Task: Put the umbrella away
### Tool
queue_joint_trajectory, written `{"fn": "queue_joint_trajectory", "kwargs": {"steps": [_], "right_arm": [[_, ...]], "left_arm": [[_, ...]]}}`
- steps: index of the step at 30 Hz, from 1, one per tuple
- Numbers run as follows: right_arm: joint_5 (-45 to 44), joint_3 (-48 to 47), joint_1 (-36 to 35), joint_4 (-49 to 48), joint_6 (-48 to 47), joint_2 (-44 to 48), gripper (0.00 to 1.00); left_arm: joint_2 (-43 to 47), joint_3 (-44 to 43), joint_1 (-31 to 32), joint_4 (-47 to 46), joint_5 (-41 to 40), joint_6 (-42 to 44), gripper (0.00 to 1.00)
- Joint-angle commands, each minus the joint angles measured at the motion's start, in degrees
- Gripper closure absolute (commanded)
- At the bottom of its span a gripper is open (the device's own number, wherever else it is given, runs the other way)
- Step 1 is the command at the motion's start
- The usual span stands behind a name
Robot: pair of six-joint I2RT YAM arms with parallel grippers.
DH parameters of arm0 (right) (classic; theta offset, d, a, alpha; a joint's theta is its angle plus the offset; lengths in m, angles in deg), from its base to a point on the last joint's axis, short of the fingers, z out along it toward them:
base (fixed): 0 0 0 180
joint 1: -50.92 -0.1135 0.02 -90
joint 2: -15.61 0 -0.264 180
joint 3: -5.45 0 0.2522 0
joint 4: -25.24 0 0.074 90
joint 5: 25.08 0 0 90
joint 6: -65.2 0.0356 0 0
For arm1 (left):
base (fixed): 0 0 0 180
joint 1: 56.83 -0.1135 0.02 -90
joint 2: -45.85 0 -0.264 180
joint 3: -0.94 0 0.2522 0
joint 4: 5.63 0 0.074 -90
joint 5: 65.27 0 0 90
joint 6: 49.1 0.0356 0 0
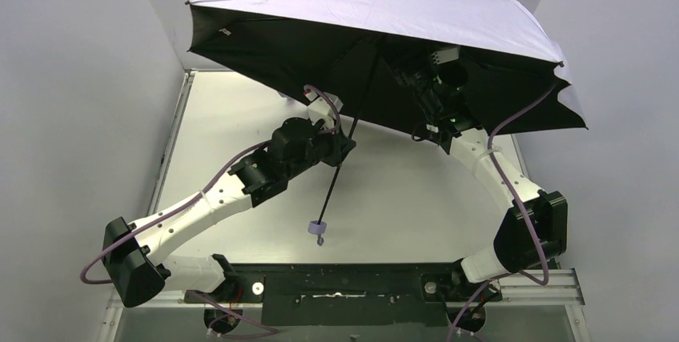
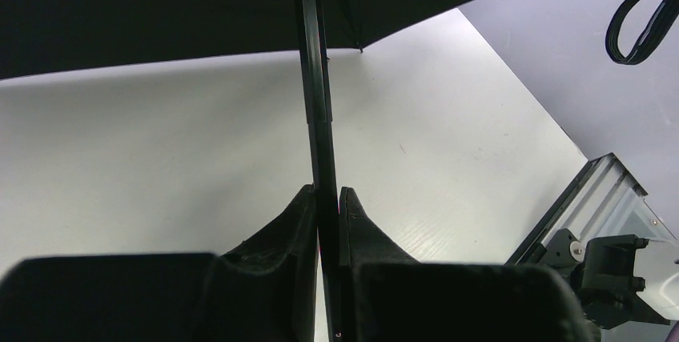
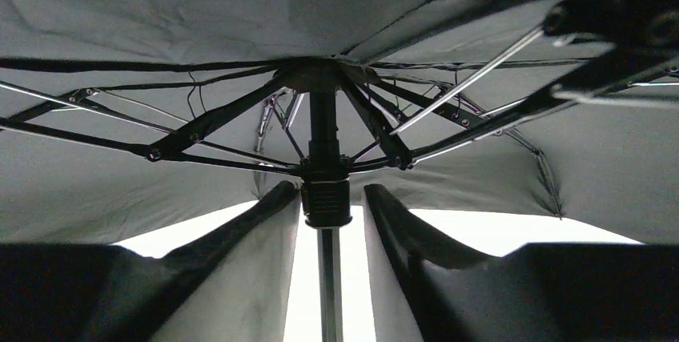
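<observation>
Spreading fully open above the table [image 1: 240, 118] toward its far edge, the umbrella [image 1: 376, 14] tilts with its lavender side up. The left gripper [image 2: 327, 198] pinches the thin black shaft [image 2: 315, 78]. The right gripper [image 3: 327, 188] straddles the sliding collar [image 3: 326, 207], jaws parted. The handle [image 1: 318, 230] hangs toward the near edge.
</observation>
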Motion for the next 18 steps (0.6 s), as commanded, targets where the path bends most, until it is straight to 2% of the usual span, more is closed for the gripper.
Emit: {"fn": "queue_joint_trajectory", "kwargs": {"steps": [1, 3, 9, 14, 18], "right_arm": [[-2.55, -4.97, 3.49, -7.9, 0.46, -0.22, 0.75], [-1.71, -5.16, 3.49, -7.86, -0.18, -0.52, 0.99], [0.42, 0.31, 0.89, -6.6, -1.74, 2.19, 1.0], [-1.01, 11.67, -8.11, -1.83, -4.9, 9.02, 1.0], [-6.52, 21.56, -16.02, 0.8, -5.73, 15.02, 1.0]], "left_arm": [[0.93, 1.53, 0.54, 7.89, 2.49, 4.38, 1.0], [0.92, 1.52, 0.51, 7.83, 2.36, 4.38, 1.0], [0.3, -0.45, 0.33, 6.94, 0.85, 4.12, 1.0], [-1.48, -5.24, -1.66, 5.49, -0.82, 4.29, 1.0], [-2.27, -7.86, -4.74, 4.35, -0.5, 4.2, 1.0]]}}
